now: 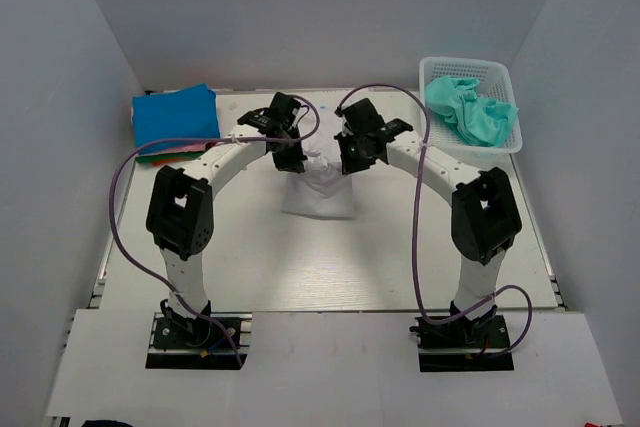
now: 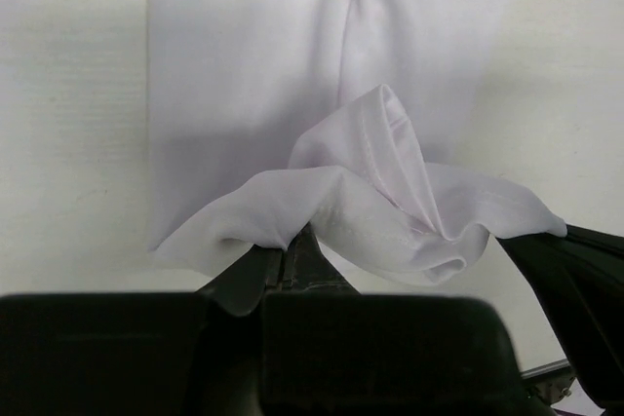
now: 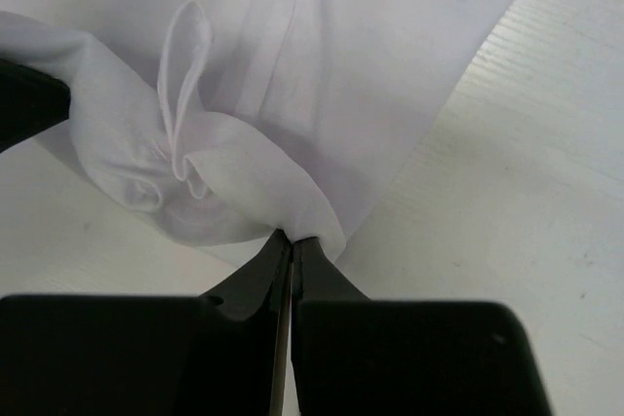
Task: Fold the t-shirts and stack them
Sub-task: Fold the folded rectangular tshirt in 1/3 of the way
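Note:
The white t-shirt [image 1: 318, 192] lies partly folded in the middle of the table, its near edge lifted. My left gripper [image 1: 291, 159] is shut on that edge's left corner; in the left wrist view the white cloth [image 2: 322, 197] bunches above the pinched jaws [image 2: 291, 241]. My right gripper [image 1: 347, 159] is shut on the right corner; the white cloth [image 3: 322, 94] spreads beyond its jaws [image 3: 292, 239]. A bright blue t-shirt [image 1: 175, 115] lies folded on a stack at the far left, with pink and green edges showing beneath. A teal t-shirt [image 1: 470, 110] is crumpled in the basket.
The white lattice basket [image 1: 435, 71] stands at the far right corner. Grey walls close in the table on three sides. Purple cables loop off both arms.

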Action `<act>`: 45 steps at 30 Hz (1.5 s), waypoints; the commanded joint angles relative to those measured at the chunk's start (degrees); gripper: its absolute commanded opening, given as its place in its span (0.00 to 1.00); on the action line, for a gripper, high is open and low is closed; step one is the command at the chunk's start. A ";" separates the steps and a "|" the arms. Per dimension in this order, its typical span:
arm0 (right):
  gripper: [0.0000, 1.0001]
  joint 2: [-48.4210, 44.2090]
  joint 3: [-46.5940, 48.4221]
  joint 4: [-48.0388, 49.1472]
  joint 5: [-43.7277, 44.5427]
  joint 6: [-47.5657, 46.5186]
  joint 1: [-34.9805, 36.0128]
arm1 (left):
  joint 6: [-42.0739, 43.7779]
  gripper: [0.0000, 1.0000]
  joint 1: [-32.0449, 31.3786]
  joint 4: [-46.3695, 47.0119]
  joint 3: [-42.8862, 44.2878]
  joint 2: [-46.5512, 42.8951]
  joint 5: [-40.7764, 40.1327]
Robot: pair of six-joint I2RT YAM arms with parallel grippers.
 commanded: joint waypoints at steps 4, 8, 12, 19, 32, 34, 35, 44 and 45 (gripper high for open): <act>0.00 2.07 5.55 1.39 -2.47 -0.62 -2.07 | 2.43 0.00 1.84 5.72 3.46 -0.02 3.78; 0.00 3.56 8.01 1.66 -2.64 0.08 -3.38 | 3.49 0.00 3.07 6.25 5.83 2.52 5.01; 0.00 5.58 8.72 1.57 -3.52 -0.18 -4.26 | 4.01 0.00 4.74 4.50 8.91 5.16 5.53; 0.00 9.35 9.67 3.86 -4.84 1.22 -5.49 | 3.93 0.00 5.27 7.75 8.38 9.38 9.31; 0.81 11.68 21.48 1.48 1.32 4.22 -8.31 | 1.64 1.00 9.66 2.74 25.00 12.30 1.68; 0.90 9.90 18.13 3.50 -3.31 2.11 -8.13 | 2.26 1.00 10.19 3.26 22.38 10.10 1.15; 0.90 7.63 14.99 3.77 -4.30 1.84 -8.04 | 2.26 1.00 10.19 3.26 21.05 8.00 1.14; 0.90 -1.35 -2.77 1.05 -14.67 2.81 -7.61 | 8.66 1.00 8.79 2.55 -5.46 -2.82 7.89; 0.90 -1.53 -5.32 1.39 -15.90 2.72 -7.86 | 9.63 1.00 8.78 3.69 -7.68 -3.36 9.91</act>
